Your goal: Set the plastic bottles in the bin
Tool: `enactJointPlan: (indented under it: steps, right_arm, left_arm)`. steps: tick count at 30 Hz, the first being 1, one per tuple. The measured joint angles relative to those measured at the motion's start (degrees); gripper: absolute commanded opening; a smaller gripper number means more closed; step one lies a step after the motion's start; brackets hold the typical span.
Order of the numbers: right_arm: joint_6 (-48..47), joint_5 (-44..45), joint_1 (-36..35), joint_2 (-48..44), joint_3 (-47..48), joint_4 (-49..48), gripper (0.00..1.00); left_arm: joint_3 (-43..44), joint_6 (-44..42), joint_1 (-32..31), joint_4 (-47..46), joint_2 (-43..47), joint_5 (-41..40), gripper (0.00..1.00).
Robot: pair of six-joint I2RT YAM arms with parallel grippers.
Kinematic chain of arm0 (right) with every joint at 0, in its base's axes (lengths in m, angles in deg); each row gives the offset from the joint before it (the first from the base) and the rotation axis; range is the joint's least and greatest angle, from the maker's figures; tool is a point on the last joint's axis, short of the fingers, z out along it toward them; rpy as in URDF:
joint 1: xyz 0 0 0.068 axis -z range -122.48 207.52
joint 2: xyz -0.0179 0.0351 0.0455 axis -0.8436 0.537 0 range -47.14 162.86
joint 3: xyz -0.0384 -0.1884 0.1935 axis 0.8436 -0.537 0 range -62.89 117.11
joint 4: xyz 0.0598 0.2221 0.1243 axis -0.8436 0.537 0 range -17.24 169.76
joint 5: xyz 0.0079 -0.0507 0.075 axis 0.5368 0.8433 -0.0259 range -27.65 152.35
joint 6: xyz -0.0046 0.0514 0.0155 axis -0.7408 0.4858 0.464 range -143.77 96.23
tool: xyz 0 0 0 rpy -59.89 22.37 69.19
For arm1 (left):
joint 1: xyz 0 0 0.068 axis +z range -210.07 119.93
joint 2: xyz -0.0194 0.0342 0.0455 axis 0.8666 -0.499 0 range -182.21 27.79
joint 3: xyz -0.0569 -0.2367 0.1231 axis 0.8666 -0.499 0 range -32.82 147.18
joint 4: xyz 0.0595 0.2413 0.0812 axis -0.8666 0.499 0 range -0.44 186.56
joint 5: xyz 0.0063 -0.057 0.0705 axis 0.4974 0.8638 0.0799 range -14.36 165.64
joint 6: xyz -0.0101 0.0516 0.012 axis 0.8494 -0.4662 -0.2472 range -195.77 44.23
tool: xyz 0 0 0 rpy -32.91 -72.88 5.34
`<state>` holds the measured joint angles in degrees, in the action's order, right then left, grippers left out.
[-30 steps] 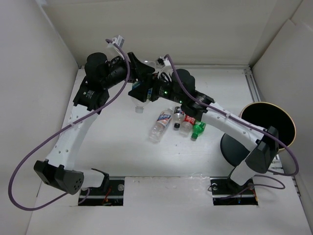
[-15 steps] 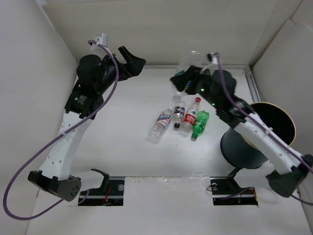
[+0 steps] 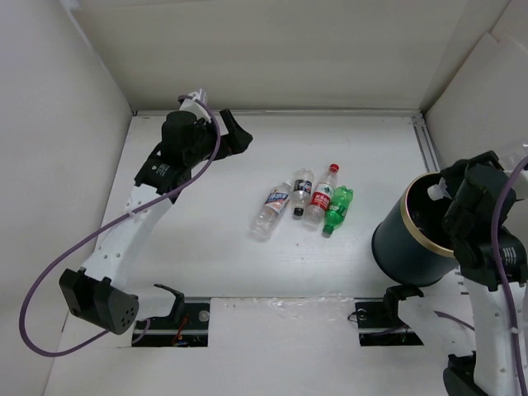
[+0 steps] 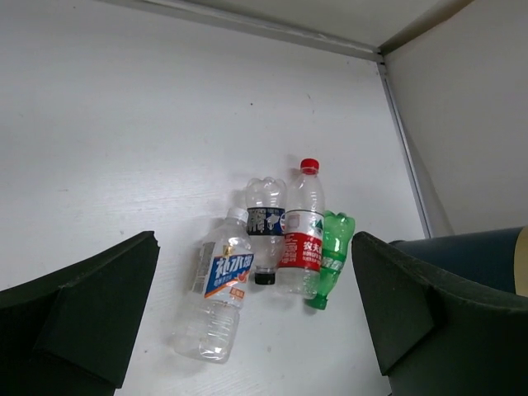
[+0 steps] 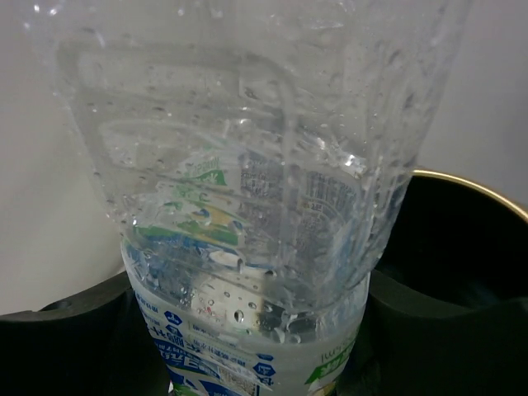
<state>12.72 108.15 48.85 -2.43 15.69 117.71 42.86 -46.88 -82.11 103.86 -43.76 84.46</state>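
Note:
Four plastic bottles lie side by side mid-table: a clear one with a blue-and-white label (image 3: pixel 271 210) (image 4: pixel 219 289), a dark-label one (image 3: pixel 301 191) (image 4: pixel 266 227), a red-label, red-cap one (image 3: pixel 322 196) (image 4: pixel 301 235) and a green one (image 3: pixel 337 210) (image 4: pixel 328 257). My left gripper (image 3: pixel 233 132) (image 4: pixel 252 330) hangs open above the table's rear left, well short of them. My right gripper (image 3: pixel 445 194) (image 5: pixel 256 346) is shut on another clear bottle (image 5: pixel 256 165) with a blue-and-green label, held over the bin (image 3: pixel 412 247) (image 5: pixel 470 186).
White walls close in the table on the left, back and right. The bin stands at the right edge by the right arm's base. A metal rail (image 3: pixel 429 148) runs along the right side. Both arm bases sit at the near edge.
The two grippers met at a clear bottle at the rear. The left one opened and drew back; the right one swung right with the bottle to above the bin.

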Motion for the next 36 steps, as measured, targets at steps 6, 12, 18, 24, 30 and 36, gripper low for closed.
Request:
enactJointPlan:
  steps: [6,12,18,24,30,36]
  right_arm:
    - [2.1,2.9,1.3,-3.8,-5.2,5.6,1.00]
    - [2.6,4.6,1.6,-0.3,-3.8,8.3,1.00]
    - [1.5,6.1,1.9,3.0,4.2,9.0,1.00]
    - [-0.6,5.1,1.9,2.1,7.0,8.2,1.00]
    - [-2.7,-5.8,1.9,-0.2,4.8,4.5,1.00]
    - [-4.7,-16.3,1.9,0.1,0.2,1.9,1.00]
  left_arm:
    - [-0.3,-0.5,0.0,0.0,-1.0,1.0,1.00]
    - [-0.7,-2.7,0.0,-1.8,-4.1,1.2,1.00]
    - [-1.3,-4.1,-0.2,-2.0,-15.4,1.9,1.00]
    - [-0.8,-6.1,-7.3,1.4,-20.9,-2.3,1.00]
    - [1.3,-6.6,-14.0,2.0,-26.4,-5.2,1.00]
    - [5.2,-6.2,-16.8,4.4,-35.3,-10.7,1.00]
